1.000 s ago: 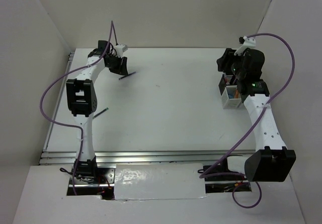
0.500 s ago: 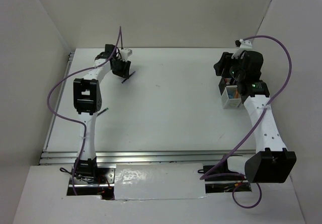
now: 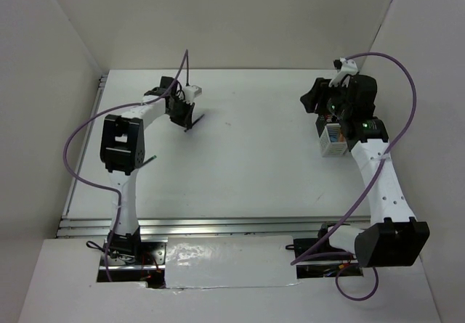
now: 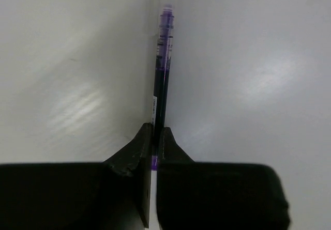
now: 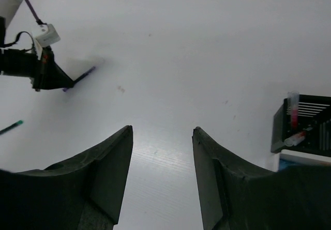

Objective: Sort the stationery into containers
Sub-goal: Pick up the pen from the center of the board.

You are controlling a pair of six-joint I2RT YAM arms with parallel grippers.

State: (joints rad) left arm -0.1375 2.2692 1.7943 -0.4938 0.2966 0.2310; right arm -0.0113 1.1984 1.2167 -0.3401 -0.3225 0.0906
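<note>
My left gripper (image 3: 186, 112) is shut on a thin dark pen with purple ends (image 3: 194, 122), left of the middle of the table. In the left wrist view the pen (image 4: 162, 70) sticks straight out from between the closed fingertips (image 4: 155, 133). The right wrist view shows that gripper (image 5: 45, 75) and the pen (image 5: 85, 75) just above the table. My right gripper (image 3: 313, 98) is open and empty (image 5: 162, 132), just left of the black and white bins (image 3: 333, 136). A black slatted bin (image 5: 305, 129) holds a red item and a clear tube.
A second thin dark pen (image 3: 147, 162) lies on the table beside the left arm; its green tip shows in the right wrist view (image 5: 10, 127). White walls close in the table at the back and both sides. Purple cables loop over both arms.
My left gripper has moved right, toward the table's middle, with the pen in it. My right gripper has shifted a little left, away from the bins.
</note>
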